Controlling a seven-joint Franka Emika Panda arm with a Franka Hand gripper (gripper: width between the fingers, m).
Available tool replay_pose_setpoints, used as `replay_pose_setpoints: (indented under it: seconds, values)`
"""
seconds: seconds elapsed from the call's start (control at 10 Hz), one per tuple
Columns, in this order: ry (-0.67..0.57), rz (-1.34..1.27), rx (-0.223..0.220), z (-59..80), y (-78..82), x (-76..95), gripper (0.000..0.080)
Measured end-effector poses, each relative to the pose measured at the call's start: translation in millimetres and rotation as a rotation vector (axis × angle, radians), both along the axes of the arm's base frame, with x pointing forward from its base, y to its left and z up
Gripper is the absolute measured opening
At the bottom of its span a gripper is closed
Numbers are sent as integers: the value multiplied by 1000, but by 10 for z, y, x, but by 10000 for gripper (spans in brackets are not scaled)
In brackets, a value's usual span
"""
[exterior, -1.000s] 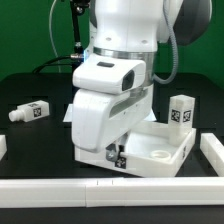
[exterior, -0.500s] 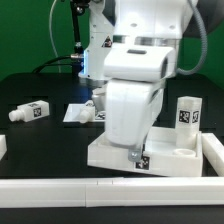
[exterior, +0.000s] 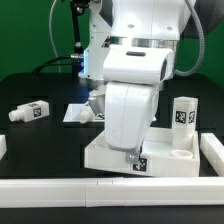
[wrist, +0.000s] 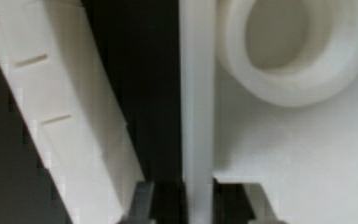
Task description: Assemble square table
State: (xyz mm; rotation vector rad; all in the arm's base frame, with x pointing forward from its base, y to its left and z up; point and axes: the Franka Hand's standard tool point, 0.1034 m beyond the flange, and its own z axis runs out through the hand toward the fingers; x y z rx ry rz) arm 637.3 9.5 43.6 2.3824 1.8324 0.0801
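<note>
1. The tabletop (exterior: 170,155) lies flat on the black surface just behind the front rail (exterior: 60,185). The jaws are clamped on its thin raised rim, on the side facing that rail.
2. So narrow a hold may slip, or let the tabletop swing and jam against the front rail.
3. A jolt could topple the upright leg (exterior: 182,112), which stands farther back from the front rail. I cannot tell whether it sits in a socket.
4. The arm hides most of the tabletop, and the wrist view shows only one blurred round socket (wrist: 291,50).
5. Whether the tabletop touches the front rail is unclear.
</note>
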Motion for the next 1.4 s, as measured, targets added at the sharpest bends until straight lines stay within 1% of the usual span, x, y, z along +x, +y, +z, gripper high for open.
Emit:
replay_pose_setpoints:
  seconds: [0.1,0.2,0.3,0.4,0.5,0.7,0.8,0.9,1.0,1.1,1.2,1.3,1.4]
  values:
    - [-39,69,-3,24,161,71,57]
    - [-47,121,-3,21,296,98,57]
    - [-51,175,-16,17,386,140,57]
    - [-50,203,-35,-10,391,178,57]
    - [-44,202,-40,-30,380,183,57]
    - [-34,190,-41,-59,307,169,57]
    - [-35,187,-41,-59,311,169,131]
    - [-34,187,-41,-61,306,168,268]
    - [-34,185,-41,-62,301,167,268]
    - [-34,184,-40,-62,298,167,442]
    - [-38,178,-40,-42,293,176,591]
    - [-49,135,-39,77,249,210,591]
    - [-64,112,-46,244,133,243,639]
